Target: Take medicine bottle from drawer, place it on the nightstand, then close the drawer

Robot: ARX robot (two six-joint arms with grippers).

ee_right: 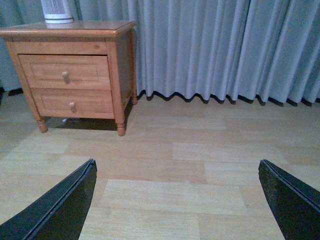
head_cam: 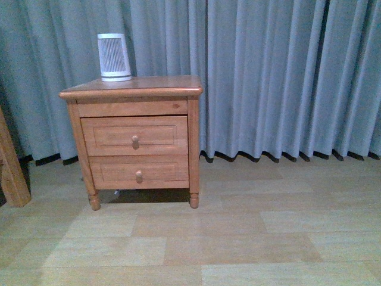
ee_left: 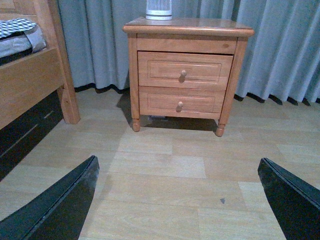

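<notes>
At far left stands a plain wooden bed post [head_cam: 11, 173]. Beside it is the honey-brown wooden two-drawer nightstand [head_cam: 134, 86], w/ a white ribbed tapered device [head_cam: 114, 56] on its top. The taller upper drawer [head_cam: 110, 134] is fully closed, so the small white medicine bottle is not visible; prob. it lies inside. The task is at step 1. The left gripper [ee_left: 177, 161] and right gripper [ee_right: 176, 162] are both spread wide and empty, well apart from the nightstand. Next, one arm needs to reach the round wooden knob [head_cam: 135, 140], pinch it and pull straight out.
</notes>
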